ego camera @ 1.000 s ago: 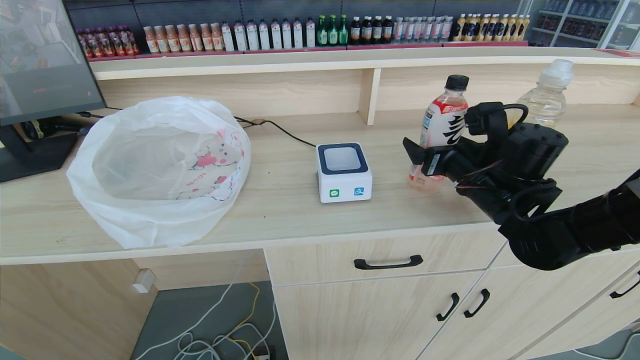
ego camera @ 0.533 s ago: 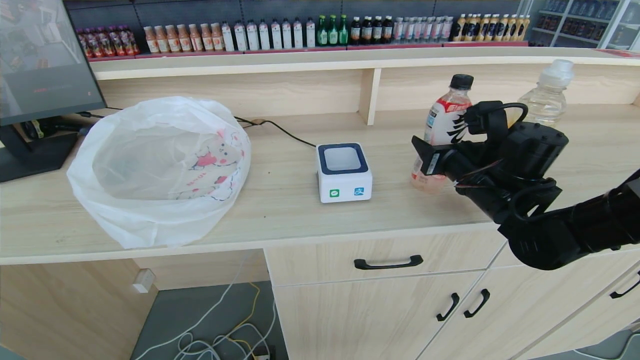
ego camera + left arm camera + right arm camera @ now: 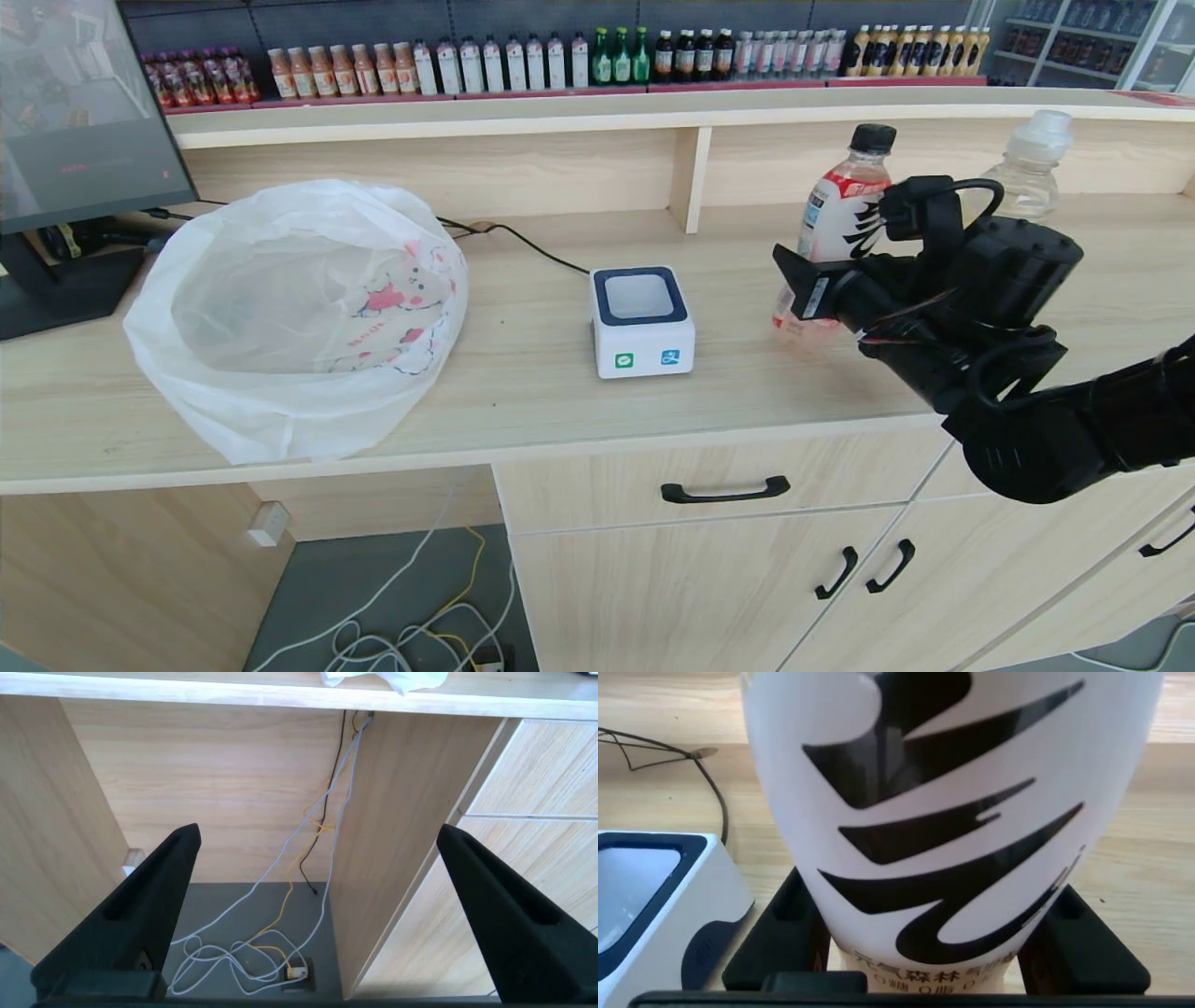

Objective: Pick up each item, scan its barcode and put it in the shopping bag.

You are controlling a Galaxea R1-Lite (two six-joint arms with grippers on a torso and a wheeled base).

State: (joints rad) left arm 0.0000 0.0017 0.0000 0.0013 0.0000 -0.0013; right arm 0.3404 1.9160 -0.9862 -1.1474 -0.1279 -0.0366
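Jaws of the right gripper (image 3: 814, 297) are clamped on the lower body of the pink drink bottle (image 3: 843, 210), one on each side of its white label with black strokes. The bottle has a black cap and leans, its cap tipped toward the robot's right and away from the robot. Its base is at or just above the tabletop (image 3: 523, 383); whether it touches cannot be told. It is held at the right part of the tabletop, to the right of the scanner (image 3: 641, 322) and apart from it.

The scanner is a white box with a dark blue frame around its top window, standing near the middle of the tabletop. A black cable (image 3: 523, 241) runs along the wood behind it. Well to the left of the scanner sits the shopping bag (image 3: 299, 317), a thin white plastic one with a pink cartoon print, its mouth open upward. A clear bottle (image 3: 1025, 177) with a white cap stands upright behind the right arm, near the back of the tabletop. A monitor (image 3: 79, 112) stands at the far left corner, just beyond the bag.

The left gripper (image 3: 322, 919) is in front of the tabletop's edge, at about its height, its jaws wide apart with nothing between them, facing the open recess of the cabinet where loose wires (image 3: 243, 957) lie on the grey floor.

Rows of drinks (image 3: 560, 58) line the shelf at the back.
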